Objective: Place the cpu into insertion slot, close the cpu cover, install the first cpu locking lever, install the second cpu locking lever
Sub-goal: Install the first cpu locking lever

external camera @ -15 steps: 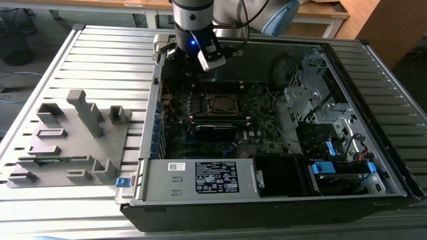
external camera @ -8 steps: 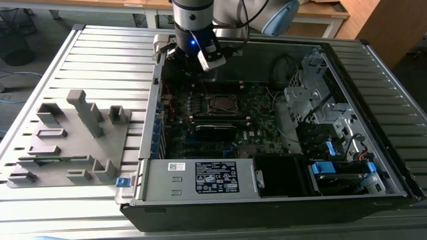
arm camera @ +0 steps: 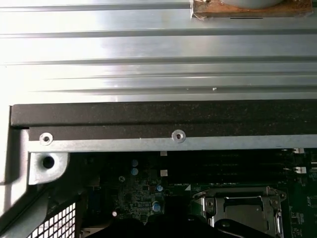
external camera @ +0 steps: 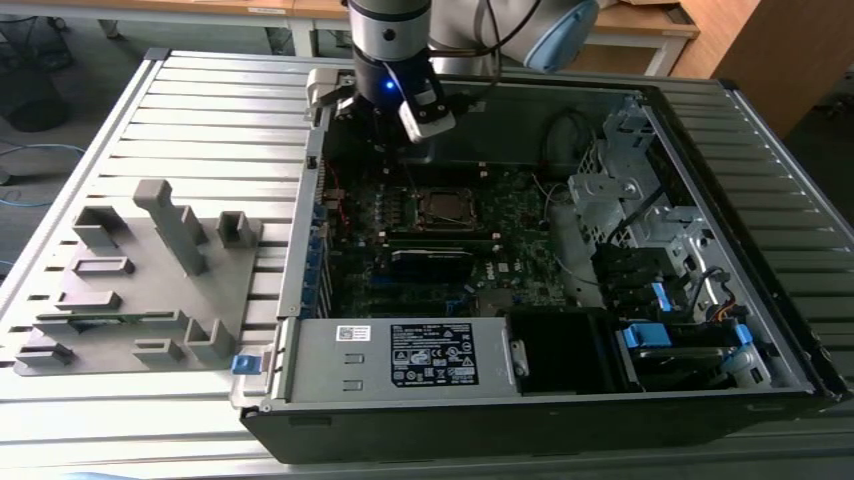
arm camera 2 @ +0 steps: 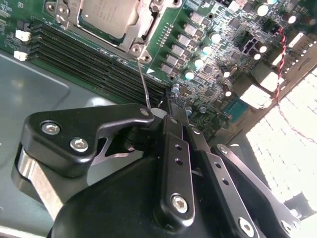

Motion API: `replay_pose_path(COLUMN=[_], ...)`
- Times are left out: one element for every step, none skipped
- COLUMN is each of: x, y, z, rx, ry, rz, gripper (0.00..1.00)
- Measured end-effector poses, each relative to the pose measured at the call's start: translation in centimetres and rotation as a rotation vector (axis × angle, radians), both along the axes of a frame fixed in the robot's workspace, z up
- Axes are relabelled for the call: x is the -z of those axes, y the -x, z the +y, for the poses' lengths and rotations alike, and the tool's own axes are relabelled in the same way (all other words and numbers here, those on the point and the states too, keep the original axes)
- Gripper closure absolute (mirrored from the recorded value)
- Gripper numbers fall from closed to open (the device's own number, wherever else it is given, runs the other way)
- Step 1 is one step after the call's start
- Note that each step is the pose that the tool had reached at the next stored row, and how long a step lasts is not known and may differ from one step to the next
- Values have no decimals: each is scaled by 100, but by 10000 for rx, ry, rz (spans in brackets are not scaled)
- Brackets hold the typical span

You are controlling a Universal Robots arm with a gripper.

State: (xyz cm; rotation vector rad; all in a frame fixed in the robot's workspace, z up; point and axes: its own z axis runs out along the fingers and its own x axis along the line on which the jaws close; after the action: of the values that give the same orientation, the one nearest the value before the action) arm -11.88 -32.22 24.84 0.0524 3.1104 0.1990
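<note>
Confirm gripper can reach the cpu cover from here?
Probably yes. The gripper hangs inside the open case, close to the cover; just a thin lever lies between them.

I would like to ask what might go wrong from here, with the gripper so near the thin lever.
The thin locking lever reaches from the insertion slot's corner to the tip of the gripper; if contact is poor it may slip and spring back. Small capacitors stand on the board beside the gripper and might get knocked as it moves.
</note>
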Motion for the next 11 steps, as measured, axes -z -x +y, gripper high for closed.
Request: replay_pose_path(x=[0, 0, 0, 0, 0, 0, 0, 1, 1, 1, 1], y=[-12, -24, -37, -51, -69, -87, -106, -125, -145, -164, -181], z=[0, 0, 0, 0, 0, 0, 0, 0, 0, 0, 0], rx=[0, 1, 0, 0, 0, 0, -1, 0, 1, 1, 0], ry=[1, 0, 1, 0, 1, 0, 1, 0, 1, 1, 1], rz=[0, -1, 0, 0, 0, 0, 0, -1, -1, 0, 0], gripper=[89, 89, 89, 89, 89, 89, 89, 89, 89, 89, 89])
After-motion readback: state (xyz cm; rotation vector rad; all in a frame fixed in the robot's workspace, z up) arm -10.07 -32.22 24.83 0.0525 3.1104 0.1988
